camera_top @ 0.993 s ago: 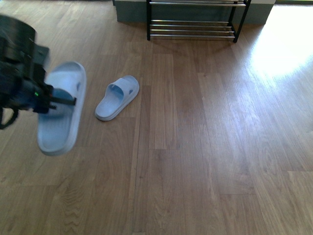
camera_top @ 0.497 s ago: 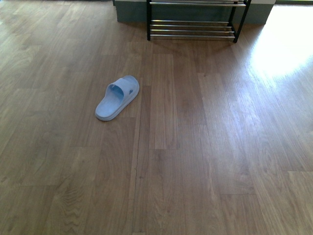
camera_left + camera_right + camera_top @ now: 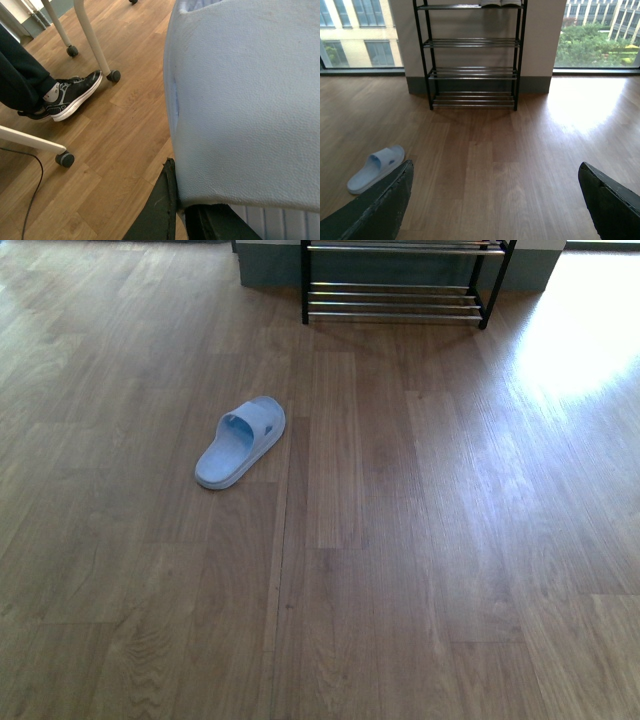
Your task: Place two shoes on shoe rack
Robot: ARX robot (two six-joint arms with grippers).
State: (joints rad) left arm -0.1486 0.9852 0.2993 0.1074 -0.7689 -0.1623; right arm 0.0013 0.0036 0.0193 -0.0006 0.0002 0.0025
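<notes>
One shoe, a light blue slide sandal [image 3: 240, 442], lies flat on the wood floor left of centre in the front view and shows again in the right wrist view [image 3: 375, 169]. The other light blue slide sandal [image 3: 245, 100] fills the left wrist view, with my left gripper [image 3: 181, 202] shut on its edge above the floor. That arm is outside the front view. The shoe rack [image 3: 400, 285], black-framed with chrome bars, stands at the far wall [image 3: 472, 55]. My right gripper [image 3: 495, 200] is open and wide, with nothing between its fingers, and faces the rack.
Beside the left arm, a person's foot in a black sneaker with a white sole [image 3: 75, 95] rests among white furniture legs on castors [image 3: 114, 76]. A thin cable [image 3: 31, 200] lies on the floor. Sunlight glares on the floor at the right [image 3: 570, 330].
One second ago my left arm held the sandal at the left of the front view. It has since moved out of that view. The sandal on the floor has not moved.
</notes>
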